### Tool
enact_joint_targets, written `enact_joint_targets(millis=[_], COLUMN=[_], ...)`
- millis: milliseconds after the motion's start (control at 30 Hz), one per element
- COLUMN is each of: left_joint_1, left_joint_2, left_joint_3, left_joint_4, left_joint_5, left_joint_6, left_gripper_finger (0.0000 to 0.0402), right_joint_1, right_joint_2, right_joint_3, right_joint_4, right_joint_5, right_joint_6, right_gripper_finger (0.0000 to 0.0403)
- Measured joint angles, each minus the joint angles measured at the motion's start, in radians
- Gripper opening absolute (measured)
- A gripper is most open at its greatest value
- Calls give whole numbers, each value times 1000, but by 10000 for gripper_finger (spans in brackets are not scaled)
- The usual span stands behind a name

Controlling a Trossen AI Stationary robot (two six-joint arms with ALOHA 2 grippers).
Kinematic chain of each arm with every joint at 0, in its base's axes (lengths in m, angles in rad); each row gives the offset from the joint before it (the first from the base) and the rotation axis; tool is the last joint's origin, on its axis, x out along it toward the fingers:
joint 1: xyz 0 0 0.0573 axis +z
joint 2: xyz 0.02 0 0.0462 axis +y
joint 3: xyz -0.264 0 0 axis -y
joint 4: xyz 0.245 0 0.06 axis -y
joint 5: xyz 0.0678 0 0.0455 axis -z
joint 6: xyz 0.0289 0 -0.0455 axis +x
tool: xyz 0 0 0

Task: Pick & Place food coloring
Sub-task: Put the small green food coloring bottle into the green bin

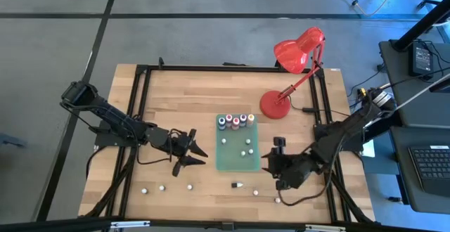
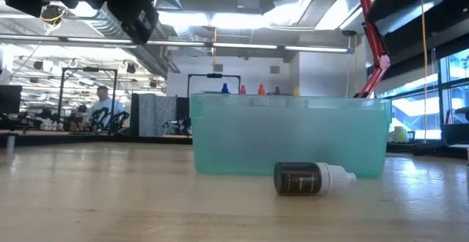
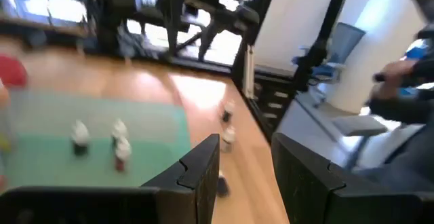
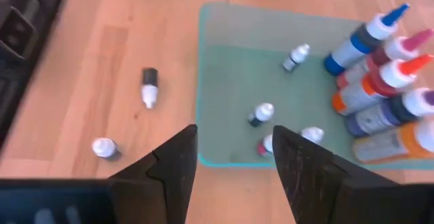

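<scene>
My left jaws (image 1: 199, 152) stand apart with nothing between them, hanging above the surface (image 1: 176, 98) just left of the green tray (image 1: 237, 163). My right jaws (image 1: 273, 160) are likewise parted and empty, at the tray's right edge.

The food coloring is split. A row of taller bottles (image 1: 235, 122) stands at the tray's far end, and small bottles (image 4: 261, 114) stand scattered on the tray floor. Others lie on the surface nearer the front: 1 dark bottle (image 2: 313, 178) on its side before the tray, and several pale-capped ones (image 1: 162, 188) to its left.

Risks, as I judge them: the dark bottle is round and will likely roll if nudged off-centre. A careless descent into the tray could topple the standing ones.
</scene>
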Motion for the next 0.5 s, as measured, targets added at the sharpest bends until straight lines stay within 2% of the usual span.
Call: enact_joint_targets(millis=[100, 233, 400, 500], left_joint_1=[0, -1, -33, -93], left_joint_2=[0, 0, 0, 0], left_joint_3=[6, 84, 240, 312], left_joint_4=[-56, -310, -817, -1006], left_joint_5=[77, 164, 98, 57], left_joint_6=[-125, -393, -824, -1050], left_gripper_finger=[130, 130, 130, 130], right_joint_1=[22, 24, 6, 1], right_joint_2=[-47, -88, -108, -106], right_joint_3=[-107, -207, -254, -254], right_joint_4=[144, 262, 295, 295], right_joint_5=[4, 3, 3, 1], right_joint_6=[-25, -35, -21, -21], right_gripper_finger=[193, 193, 193, 193])
